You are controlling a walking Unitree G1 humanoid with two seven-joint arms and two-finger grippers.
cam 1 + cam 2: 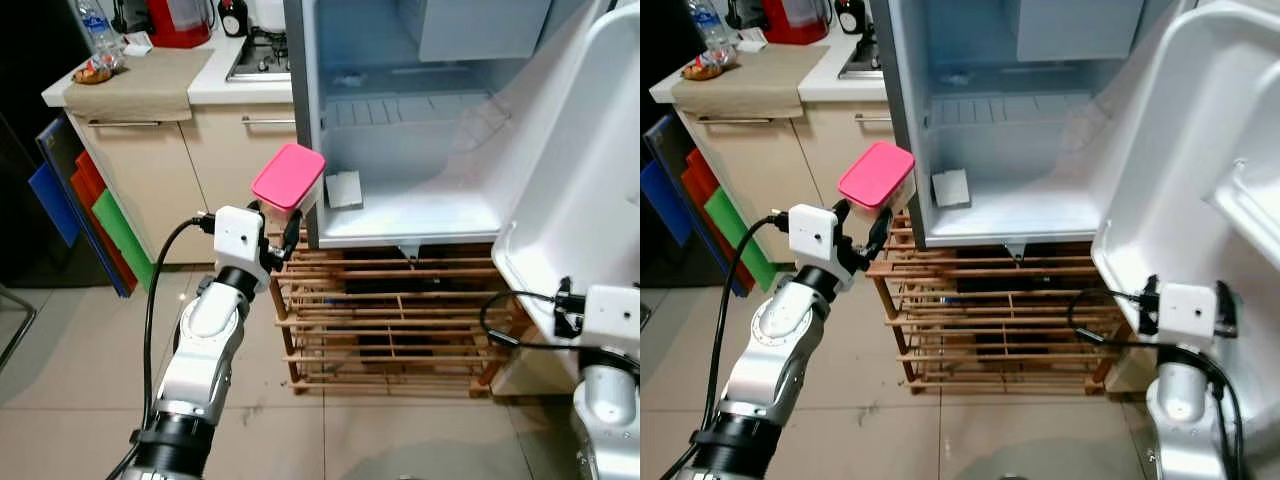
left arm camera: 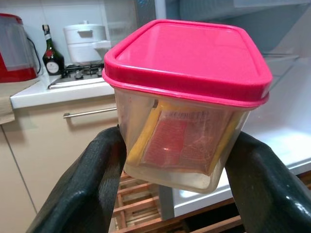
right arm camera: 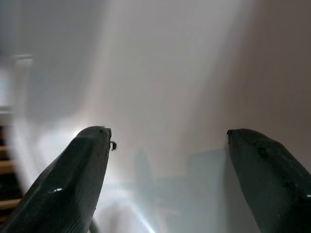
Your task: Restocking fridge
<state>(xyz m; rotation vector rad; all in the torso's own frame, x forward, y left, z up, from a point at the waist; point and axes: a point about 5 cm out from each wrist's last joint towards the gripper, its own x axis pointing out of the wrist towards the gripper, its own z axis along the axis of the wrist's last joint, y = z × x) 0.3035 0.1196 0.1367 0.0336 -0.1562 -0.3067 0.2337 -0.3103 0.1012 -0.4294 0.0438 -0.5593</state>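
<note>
My left gripper is shut on a clear plastic container with a pink lid, held up just left of the open fridge. In the left wrist view the container sits between both black fingers, with a red and yellow packet inside it. The fridge interior is white, with a small white packet on its bottom shelf. My right gripper is open, close against the white inner face of the fridge door; its wrist is low on the right.
The fridge stands on a wooden slatted rack. To the left is a cream cabinet with a counter bearing a red appliance, a bottle and a stove. Coloured boards lean beside the cabinet. Tiled floor lies in front.
</note>
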